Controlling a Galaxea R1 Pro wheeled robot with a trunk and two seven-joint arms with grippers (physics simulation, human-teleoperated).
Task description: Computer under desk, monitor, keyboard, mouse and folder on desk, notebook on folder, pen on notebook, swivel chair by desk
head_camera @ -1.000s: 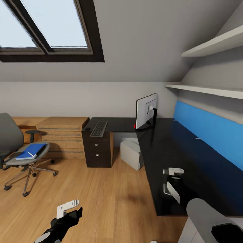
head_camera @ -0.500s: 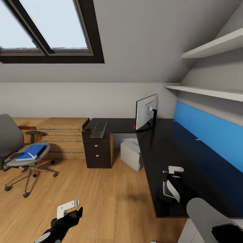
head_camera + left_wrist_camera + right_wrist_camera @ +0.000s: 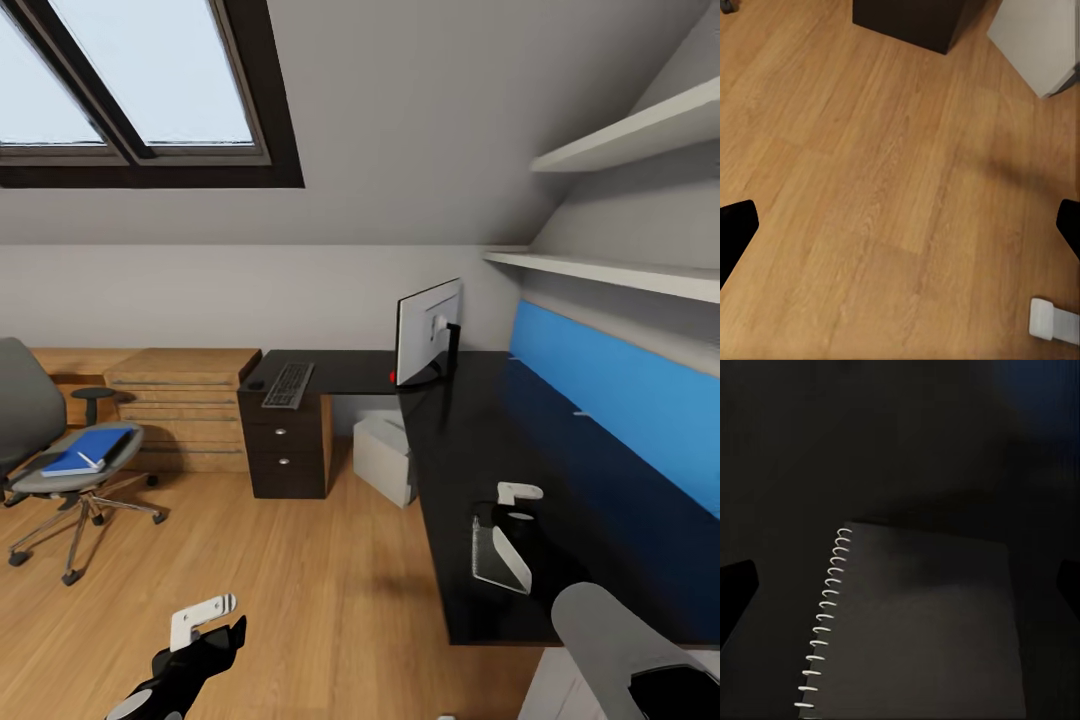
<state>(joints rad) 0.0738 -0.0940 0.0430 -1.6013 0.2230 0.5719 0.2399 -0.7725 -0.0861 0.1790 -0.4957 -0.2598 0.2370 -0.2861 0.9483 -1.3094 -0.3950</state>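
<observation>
Head view: one monitor (image 3: 430, 332) at the desk's (image 3: 560, 450) inner corner, one keyboard (image 3: 288, 384) and one mouse (image 3: 256, 384) at its far-left end, one computer (image 3: 385, 458) underneath, one folder (image 3: 88, 449) on the swivel chair (image 3: 62, 470), one notebook (image 3: 922, 622) by the near edge under the released right gripper (image 3: 510, 528), left gripper (image 3: 205, 630) released over floor (image 3: 885, 187).

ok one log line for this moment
right fingers: open over notebook on desk | left fingers: open above floor | folder: on swivel chair
</observation>
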